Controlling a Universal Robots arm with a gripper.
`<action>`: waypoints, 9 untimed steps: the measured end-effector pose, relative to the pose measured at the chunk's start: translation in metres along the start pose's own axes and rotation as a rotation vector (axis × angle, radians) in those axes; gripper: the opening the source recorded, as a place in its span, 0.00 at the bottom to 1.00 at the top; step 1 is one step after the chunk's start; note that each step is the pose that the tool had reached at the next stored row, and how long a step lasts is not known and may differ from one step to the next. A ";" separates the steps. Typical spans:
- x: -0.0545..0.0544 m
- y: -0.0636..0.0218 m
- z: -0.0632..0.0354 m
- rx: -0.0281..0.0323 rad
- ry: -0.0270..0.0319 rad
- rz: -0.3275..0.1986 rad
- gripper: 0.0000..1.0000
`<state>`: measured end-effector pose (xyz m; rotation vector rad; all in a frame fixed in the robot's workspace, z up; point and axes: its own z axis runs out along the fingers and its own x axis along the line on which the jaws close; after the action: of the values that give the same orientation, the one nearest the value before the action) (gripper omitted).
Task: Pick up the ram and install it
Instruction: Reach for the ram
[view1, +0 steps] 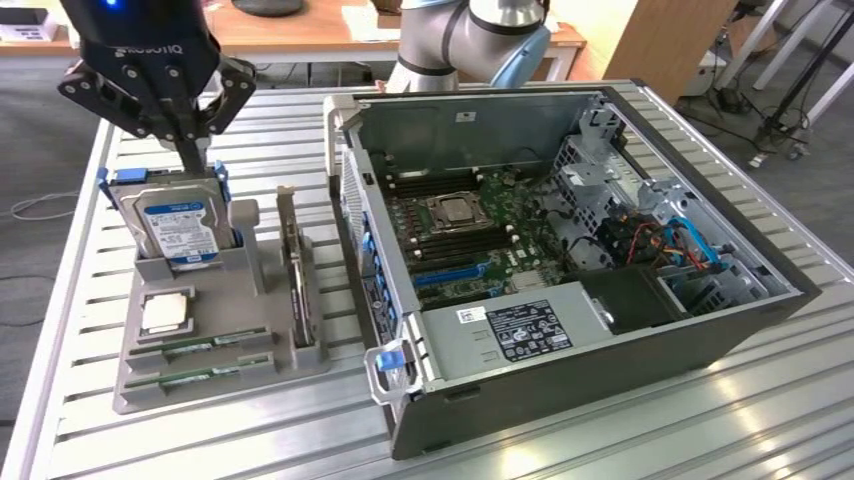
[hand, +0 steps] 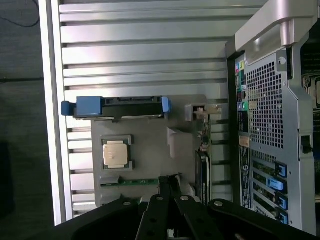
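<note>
- From where I stand on the exterior view's side, the gripper (view1: 191, 155) hangs over the far end of the grey tray (view1: 131, 392). Its jaws are pinched fully together with nothing between them, and the tips are just above the hard drive (view1: 174, 228) standing upright there.
- The ram (view1: 203, 348) lies flat in a slot at the tray's near end (a second green stick sits just nearer), past the processor (view1: 167, 312). It therefore lies toward the near side from the jaws, with its long axis running across the tray from the exterior view's left to its right.
- The open computer case (view1: 574, 250) stands on the exterior view's right, beyond the upright expansion card (view1: 294, 270).
- In the wrist view the closed, empty gripper (hand: 169, 182) has the ram (hand: 136, 181) just beside its tips. The processor (hand: 116, 152) sits between the ram and the hard drive (hand: 117, 106), and the stick's length runs parallel to the drive's.
</note>
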<state>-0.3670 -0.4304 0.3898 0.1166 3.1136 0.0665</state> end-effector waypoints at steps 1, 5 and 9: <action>0.000 -0.0017 -0.0001 0.0001 0.0000 0.000 0.11; 0.000 -0.0088 -0.0004 0.0002 0.0001 0.000 0.11; 0.000 -0.0153 -0.0007 0.0002 0.0001 0.000 0.11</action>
<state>-0.3681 -0.4457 0.3898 0.1166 3.1137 0.0662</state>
